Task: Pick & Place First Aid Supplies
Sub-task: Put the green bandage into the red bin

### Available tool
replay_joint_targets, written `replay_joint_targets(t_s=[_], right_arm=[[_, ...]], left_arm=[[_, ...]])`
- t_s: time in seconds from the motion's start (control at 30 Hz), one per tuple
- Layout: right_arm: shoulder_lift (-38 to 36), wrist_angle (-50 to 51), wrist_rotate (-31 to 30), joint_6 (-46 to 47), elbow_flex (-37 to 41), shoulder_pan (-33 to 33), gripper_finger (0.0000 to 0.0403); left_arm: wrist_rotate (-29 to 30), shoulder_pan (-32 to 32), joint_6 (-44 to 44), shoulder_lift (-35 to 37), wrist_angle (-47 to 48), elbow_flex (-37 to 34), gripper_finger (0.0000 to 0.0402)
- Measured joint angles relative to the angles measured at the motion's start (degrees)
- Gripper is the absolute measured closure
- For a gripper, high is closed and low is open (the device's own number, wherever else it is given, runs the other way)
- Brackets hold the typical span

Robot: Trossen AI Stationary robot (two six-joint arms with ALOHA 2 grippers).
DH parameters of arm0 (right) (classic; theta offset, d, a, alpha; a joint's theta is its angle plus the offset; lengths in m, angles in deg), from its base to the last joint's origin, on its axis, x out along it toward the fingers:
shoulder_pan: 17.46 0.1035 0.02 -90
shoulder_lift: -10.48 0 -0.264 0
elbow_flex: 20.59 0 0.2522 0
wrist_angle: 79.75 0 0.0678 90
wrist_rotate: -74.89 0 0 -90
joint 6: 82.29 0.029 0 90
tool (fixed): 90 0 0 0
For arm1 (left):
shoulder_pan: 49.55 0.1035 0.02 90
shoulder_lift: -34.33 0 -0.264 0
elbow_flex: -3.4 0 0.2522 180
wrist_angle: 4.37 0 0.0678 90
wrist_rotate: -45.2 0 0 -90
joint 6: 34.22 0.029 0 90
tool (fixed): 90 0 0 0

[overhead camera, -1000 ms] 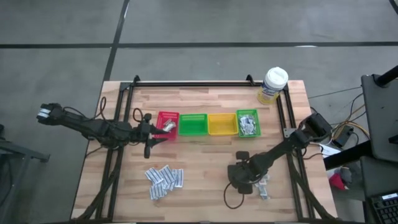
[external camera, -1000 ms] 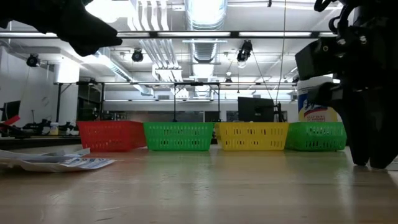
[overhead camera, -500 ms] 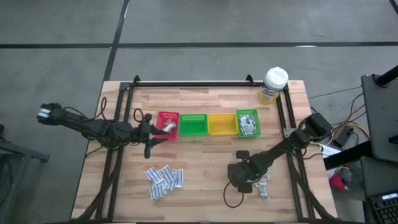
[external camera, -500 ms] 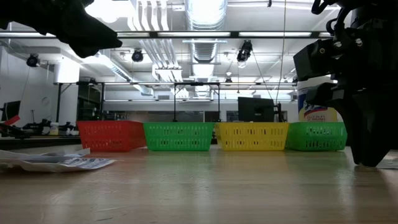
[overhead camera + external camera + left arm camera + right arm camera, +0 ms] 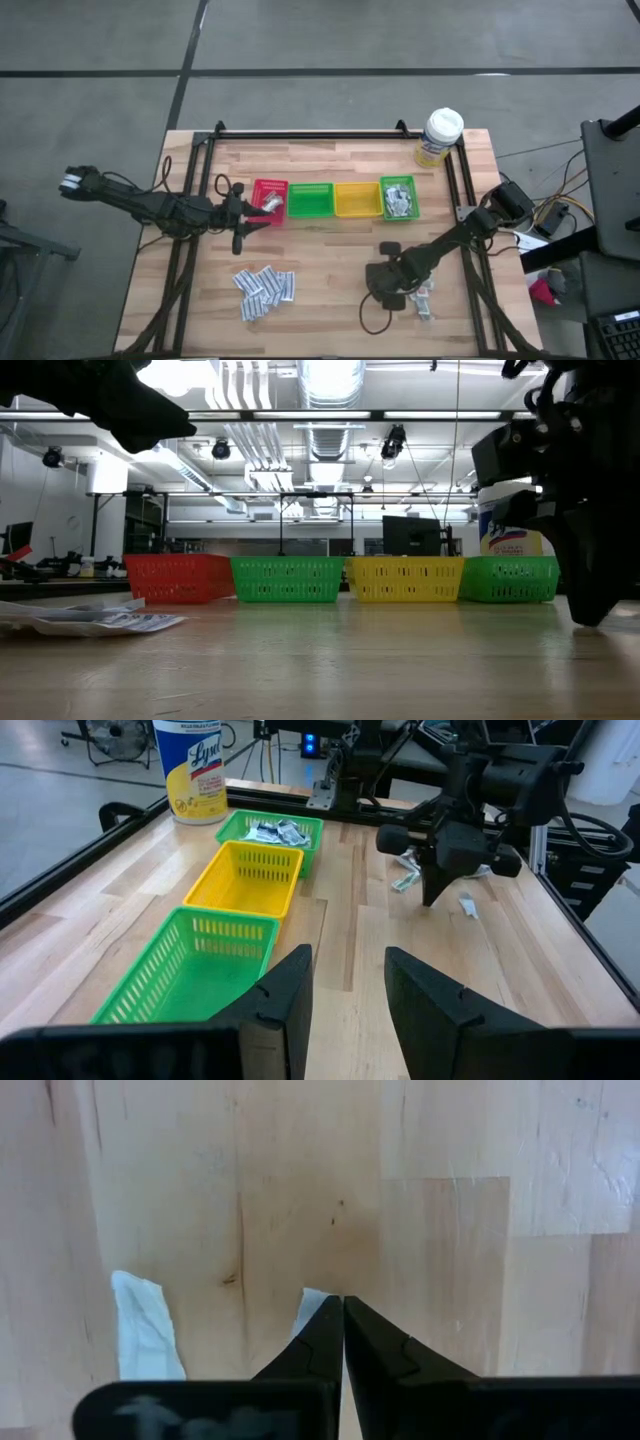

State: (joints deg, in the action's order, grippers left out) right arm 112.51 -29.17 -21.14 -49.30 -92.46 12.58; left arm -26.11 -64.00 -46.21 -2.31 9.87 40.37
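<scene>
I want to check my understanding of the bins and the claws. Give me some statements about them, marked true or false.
1. The right claw is shut, at a white sachet on the table. True.
2. The yellow bin holds sachets. False: it looks empty.
3. The left claw is open. True.
4. The wipes tub stands beside the red bin. False: it stands behind the right green bin.

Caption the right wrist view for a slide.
Right claw shut on a small white sachet on the light wooden table; another white sachet nearby.
</scene>
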Motion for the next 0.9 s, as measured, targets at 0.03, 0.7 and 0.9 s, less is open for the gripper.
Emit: replay_joint_targets(t_s=[0.03,0.7,0.9], right_arm=[[-0.13,0.03,-0.61,-0.04,-0.44,0.00,0.0395],[-2.66,-17.72,-37.73,-24.90,-16.14,0.04,0.0395],[-2.56,-25.90,-51.81,-27.92,-16.00,-0.15,0.0395]], left_arm=[[0.01,0.00,-0.04,0.00,0.00,0.00,0.0280],[-2.75,0.02,-4.13,-10.64,-11.54,0.00,0.0280],[-2.78,0.02,-1.44,-17.25,-21.80,-0.04,0.0280]])
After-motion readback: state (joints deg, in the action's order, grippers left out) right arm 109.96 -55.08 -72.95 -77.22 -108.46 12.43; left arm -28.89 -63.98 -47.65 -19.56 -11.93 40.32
